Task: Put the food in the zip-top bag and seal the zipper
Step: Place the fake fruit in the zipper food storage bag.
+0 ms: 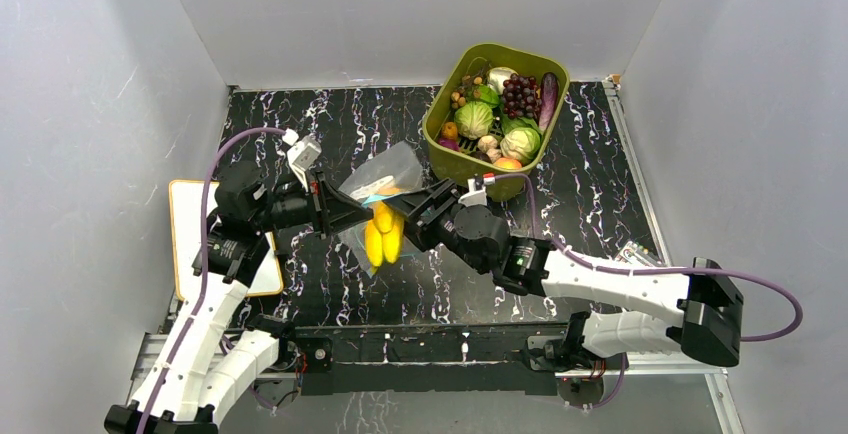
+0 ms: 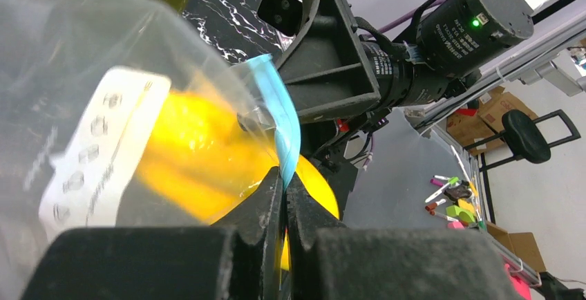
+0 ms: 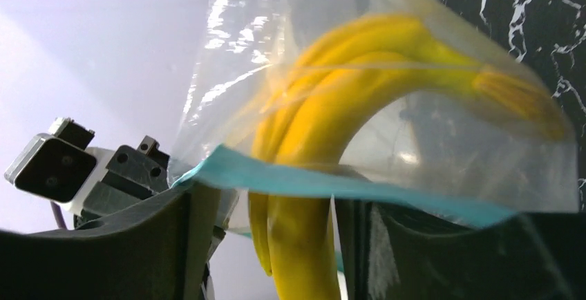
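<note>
Bananas [image 1: 383, 235] sit mid-frame in the top view, only part-way into the zip-top bag [image 1: 388, 170], with their ends sticking out past the zipper [image 2: 285, 128] toward the bottom of frame. Left fingers [image 2: 267, 204] are clamped together on the zipper edge. Right fingers [image 3: 185, 248] stand apart either side of the bananas, with no clear contact. Likely risk: with nothing gripping the fruit, it slides out onto the desk [image 1: 330, 124]. A one-point pinch may also let the mouth sag.

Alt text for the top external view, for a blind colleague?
The left gripper pinches a clear zip-top bag while the right gripper straddles yellow bananas sticking out of it. An olive tub of toy produce sits at the back right.
</note>
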Available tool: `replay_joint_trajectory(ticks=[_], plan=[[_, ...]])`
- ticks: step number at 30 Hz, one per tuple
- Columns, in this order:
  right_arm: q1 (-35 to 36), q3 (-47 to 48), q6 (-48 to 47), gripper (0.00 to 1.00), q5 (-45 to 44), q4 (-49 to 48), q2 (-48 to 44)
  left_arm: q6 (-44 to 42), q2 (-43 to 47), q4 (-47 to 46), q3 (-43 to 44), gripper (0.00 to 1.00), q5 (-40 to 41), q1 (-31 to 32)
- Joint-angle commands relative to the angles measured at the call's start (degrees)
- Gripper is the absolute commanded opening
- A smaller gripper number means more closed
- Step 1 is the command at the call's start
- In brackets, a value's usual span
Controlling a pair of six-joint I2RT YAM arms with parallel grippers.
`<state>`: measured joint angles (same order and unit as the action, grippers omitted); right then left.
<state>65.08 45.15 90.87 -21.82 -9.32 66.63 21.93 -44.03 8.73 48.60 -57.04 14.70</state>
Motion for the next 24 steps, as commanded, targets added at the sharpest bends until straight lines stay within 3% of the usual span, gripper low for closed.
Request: replay_joint_trajectory(ticks=[1,5,9,16,24], plan=[[-0.39,5.99,0.81,0.63,-6.36,2.42,0.77,4.69,0.89,-5.69,-1.02,0.0,-0.8,-0.31],[-0.35,7.57,-3.31,0.71,-6.84,6.21,0.25,8.97,0.8,-8.85,-1.38,0.0,2.45,-0.35],[-0.39,8.98,-9.89,0.72,-6.27,9.38,-1.23,10.85,0.96,-10.81,-1.86,0.0,6.06,-0.29],[-0.39,11.03,-33.03,0.65,3.17,17.13,-5.52,10.81,0.63,-9.26,-1.52,0.0,10.98,-0.29],[-0.39,14.99,-41.75,0.55,4.62,31.24,-8.97,6.44,-0.19,-5.72,-0.33,0.0,14.32,-0.28]])
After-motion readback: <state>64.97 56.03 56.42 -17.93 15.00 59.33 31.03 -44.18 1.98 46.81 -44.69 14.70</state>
